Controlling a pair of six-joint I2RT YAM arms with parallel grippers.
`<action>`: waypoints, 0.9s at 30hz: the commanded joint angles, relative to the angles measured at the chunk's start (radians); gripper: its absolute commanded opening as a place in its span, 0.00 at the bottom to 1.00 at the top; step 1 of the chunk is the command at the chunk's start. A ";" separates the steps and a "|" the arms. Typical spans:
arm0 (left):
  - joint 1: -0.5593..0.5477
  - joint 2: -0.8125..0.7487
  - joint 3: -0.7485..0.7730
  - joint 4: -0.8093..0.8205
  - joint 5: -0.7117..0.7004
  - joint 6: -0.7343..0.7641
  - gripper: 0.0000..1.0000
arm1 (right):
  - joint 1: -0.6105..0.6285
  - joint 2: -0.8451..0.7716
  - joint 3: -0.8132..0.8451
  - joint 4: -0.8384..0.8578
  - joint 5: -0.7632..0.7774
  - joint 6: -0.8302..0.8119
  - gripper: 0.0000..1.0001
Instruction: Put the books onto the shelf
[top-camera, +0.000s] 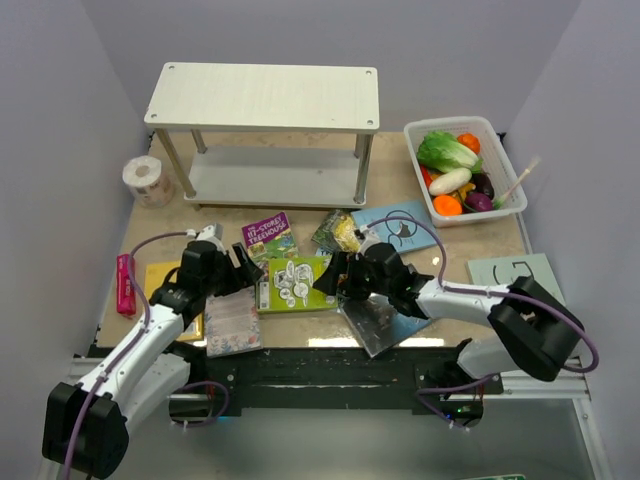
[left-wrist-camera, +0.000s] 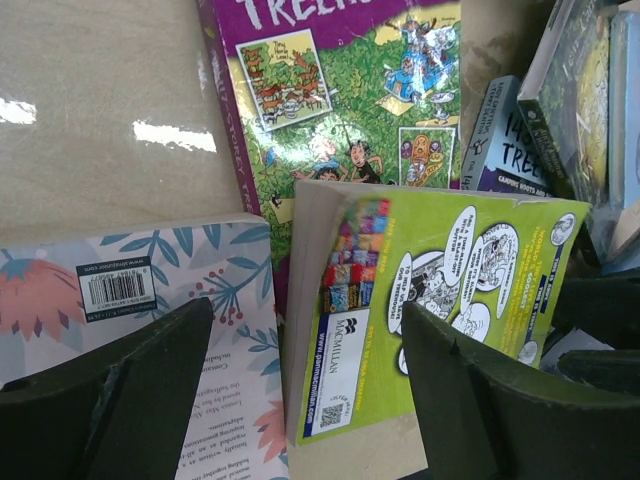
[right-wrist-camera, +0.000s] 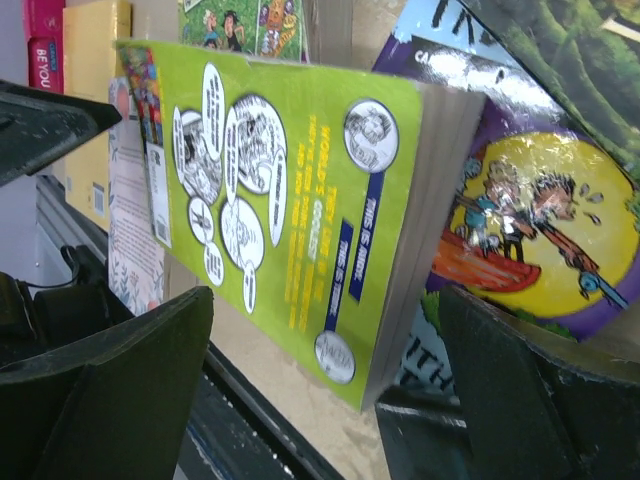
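Evidently light, stiff, glossy: I'd pinch the lime-green book (top-camera: 295, 283) at its page edge; left gripper (left-wrist-camera: 308, 330) and right gripper (right-wrist-camera: 325, 310) gape, empty.

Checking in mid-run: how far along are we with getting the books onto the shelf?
Done: nothing yet; neither board of the shelf holds a book. In hand: the left gripper and right gripper, jaws open, flank the lime-green book; neither looks closed on it. Left: that book and all the others, including the purple book, floral book and light-blue book.
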 joint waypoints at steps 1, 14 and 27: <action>-0.004 0.020 -0.021 0.071 0.034 -0.019 0.81 | 0.003 0.100 0.020 0.081 -0.077 0.025 0.97; -0.041 0.141 -0.069 0.131 0.054 -0.046 0.51 | 0.003 0.285 -0.014 0.363 -0.226 0.087 0.84; -0.052 0.129 -0.127 0.203 0.088 -0.079 0.02 | 0.011 0.234 -0.047 0.223 -0.187 0.037 0.72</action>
